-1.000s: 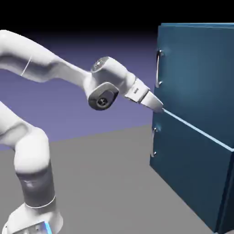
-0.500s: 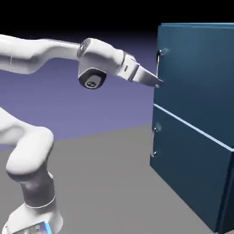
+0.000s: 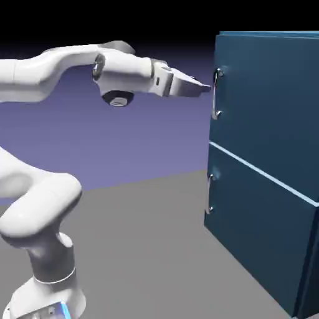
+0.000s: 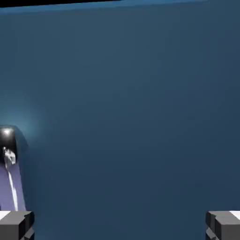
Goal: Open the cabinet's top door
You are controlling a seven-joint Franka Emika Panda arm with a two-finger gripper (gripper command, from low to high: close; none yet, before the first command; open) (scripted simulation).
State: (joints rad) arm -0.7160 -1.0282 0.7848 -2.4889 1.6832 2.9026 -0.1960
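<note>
While gripper (image 3: 202, 86) hangs spread wide, top door (image 3: 268, 106) sits flush, silver handle (image 3: 216, 93) vertical.

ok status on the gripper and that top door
Gripper open, level with the top door's handle, not around it. Top door shut. Nothing in the way.

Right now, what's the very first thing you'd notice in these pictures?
A big white robot arm stretches across from the left, its gripper pointing at the tall blue cabinet on the right. The tips sit just short of the top door and its silver handle, fingers apart.
</note>
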